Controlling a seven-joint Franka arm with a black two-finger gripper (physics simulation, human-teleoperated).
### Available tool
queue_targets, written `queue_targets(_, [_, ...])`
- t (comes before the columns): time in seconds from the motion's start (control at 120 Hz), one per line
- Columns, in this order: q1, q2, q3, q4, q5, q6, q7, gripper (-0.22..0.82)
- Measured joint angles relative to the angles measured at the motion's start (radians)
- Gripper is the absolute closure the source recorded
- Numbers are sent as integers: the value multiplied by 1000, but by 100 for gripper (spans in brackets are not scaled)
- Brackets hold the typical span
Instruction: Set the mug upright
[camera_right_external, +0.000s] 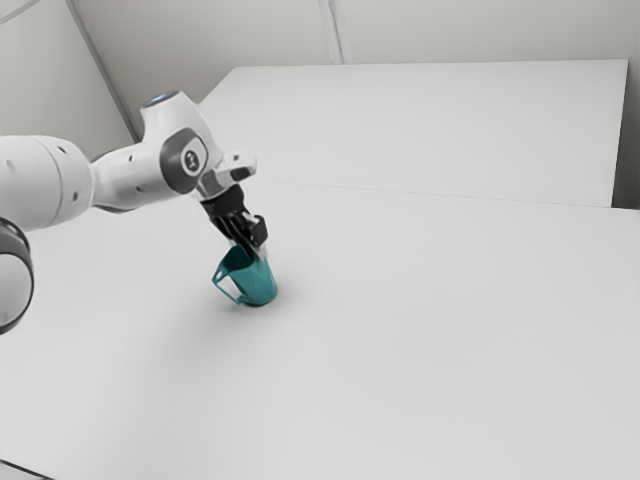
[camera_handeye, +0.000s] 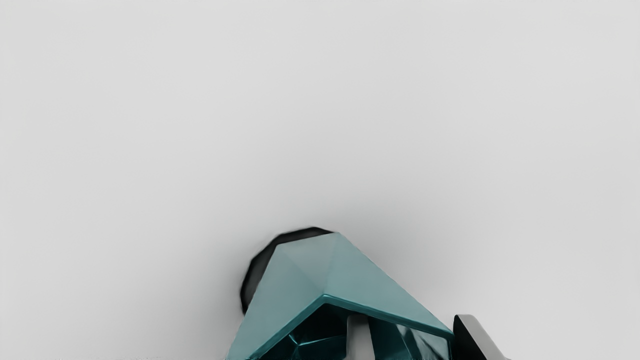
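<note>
The teal mug (camera_right_external: 257, 283) stands nearly upright on its black base, its mouth up and leaning slightly toward the exterior view's left, where the handle points. My gripper (camera_right_external: 256, 250) reaches down to the rim from above. In the wrist view the faceted mug (camera_handeye: 300, 280) is below my gripper (camera_handeye: 417, 340), whose fingers are apart and straddle one side wall. One finger (camera_handeye: 360, 340) is inside the mouth, with a gap between it and that wall. The other finger (camera_handeye: 480, 340) is outside, close against the rim. The fingers' lower ends inside the mug are hidden.
The white table (camera_right_external: 420, 330) spreads around the mug. Behind it is another white surface (camera_right_external: 430, 130), with pale walls (camera_right_external: 480, 30) beyond. The arm comes in from the exterior view's left, above the table.
</note>
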Motion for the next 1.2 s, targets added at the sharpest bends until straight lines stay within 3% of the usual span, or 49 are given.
queue_targets(0.233, [-1, -46, 1, 45, 42, -40, -26, 45])
queue_targets(0.45, [-10, -98, -1, 111, 134, -98, -51, 21])
queue_targets(0.608, [-18, -121, -1, 167, 195, -142, -69, 11])
queue_targets(1.2, [-15, -271, 1, 287, 361, -367, -193, 2])
